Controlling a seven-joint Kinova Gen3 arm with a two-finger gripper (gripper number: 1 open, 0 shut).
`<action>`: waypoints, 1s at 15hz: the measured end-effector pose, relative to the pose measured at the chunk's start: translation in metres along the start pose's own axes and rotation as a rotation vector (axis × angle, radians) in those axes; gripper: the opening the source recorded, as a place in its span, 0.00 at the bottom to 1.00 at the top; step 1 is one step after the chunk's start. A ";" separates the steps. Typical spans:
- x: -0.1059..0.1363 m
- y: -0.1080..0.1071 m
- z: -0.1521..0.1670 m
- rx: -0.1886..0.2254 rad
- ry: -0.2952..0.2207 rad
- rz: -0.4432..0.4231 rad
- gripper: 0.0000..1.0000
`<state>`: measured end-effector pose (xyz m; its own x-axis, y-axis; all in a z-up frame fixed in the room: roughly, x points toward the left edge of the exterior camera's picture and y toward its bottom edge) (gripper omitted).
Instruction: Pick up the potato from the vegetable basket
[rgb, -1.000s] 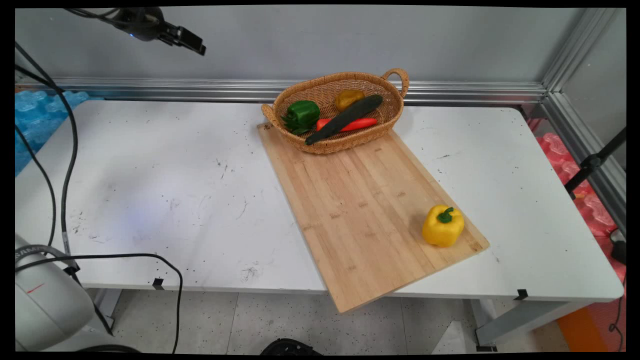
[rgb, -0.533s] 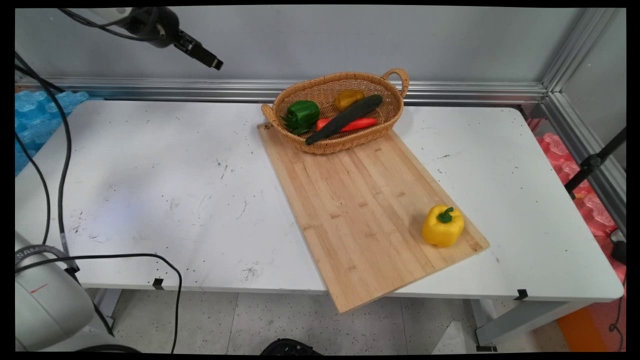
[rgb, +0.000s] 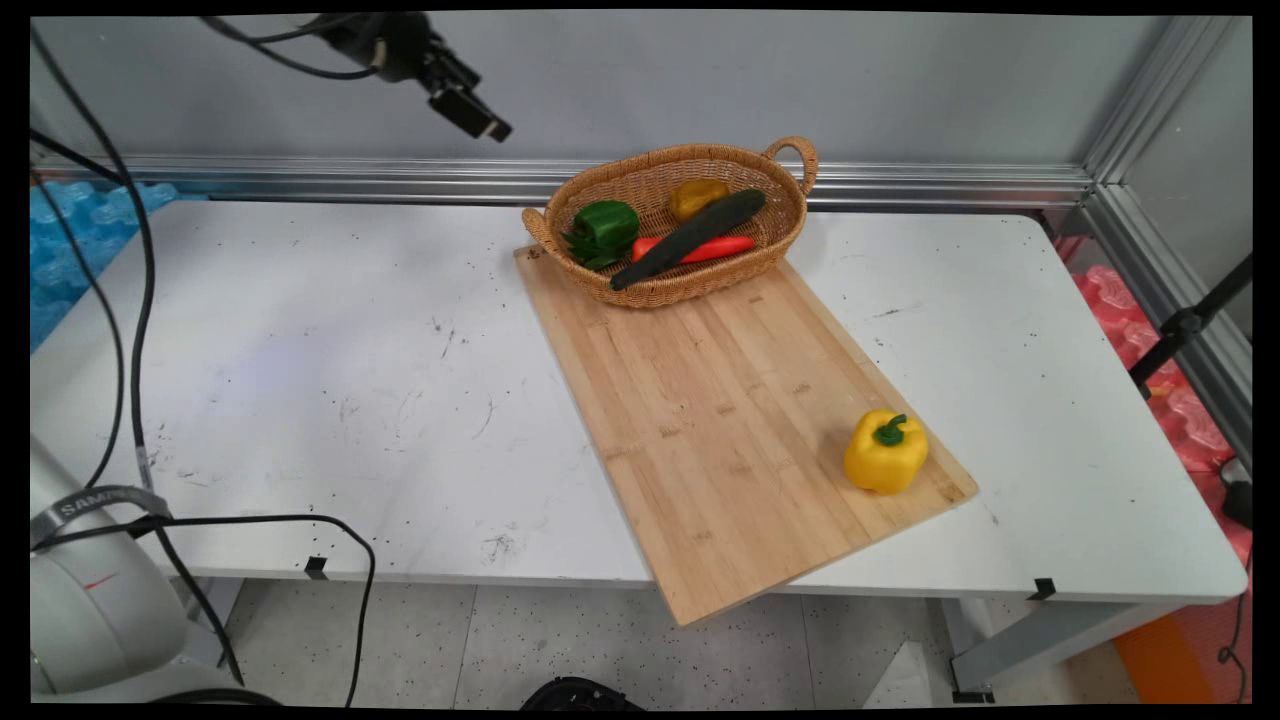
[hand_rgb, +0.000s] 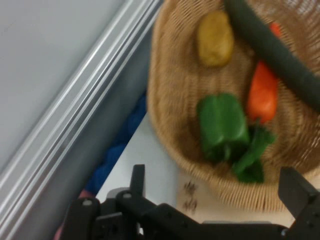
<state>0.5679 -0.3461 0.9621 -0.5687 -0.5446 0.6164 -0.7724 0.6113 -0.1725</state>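
Observation:
My gripper (rgb: 484, 122) hangs high above the table's back edge, up and left of a wicker basket (rgb: 690, 288), and holds nothing. In the hand view the gripper (hand_rgb: 217, 184) is open, its two fingers (hand_rgb: 137, 176) wide apart, with the basket (hand_rgb: 165, 100) below and ahead. Inside the basket lie a green pepper (rgb: 605, 224) (hand_rgb: 222, 125), a yellowish potato (rgb: 698, 197) (hand_rgb: 215, 37), a dark green cucumber (rgb: 690, 238) (hand_rgb: 275, 47) and a red chili pepper. The green pepper is the item nearest the gripper.
The basket stands on the far end of a long wooden cutting board (rgb: 720, 400) that overhangs the front edge of the white table (rgb: 300, 350). A yellow bell pepper (rgb: 885, 452) sits upright on the board's near right corner. Black cables (rgb: 135, 300) hang at the left.
The gripper has travelled to the right along the top of the main view, closer to the basket. Nothing on the table has moved.

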 end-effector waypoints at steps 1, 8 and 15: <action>0.008 -0.001 0.008 -0.020 0.007 0.020 1.00; 0.043 -0.007 0.064 -0.100 0.036 0.054 1.00; 0.069 -0.008 0.140 -0.140 0.024 0.038 1.00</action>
<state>0.4952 -0.4696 0.8985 -0.5890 -0.5066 0.6297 -0.7022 0.7065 -0.0884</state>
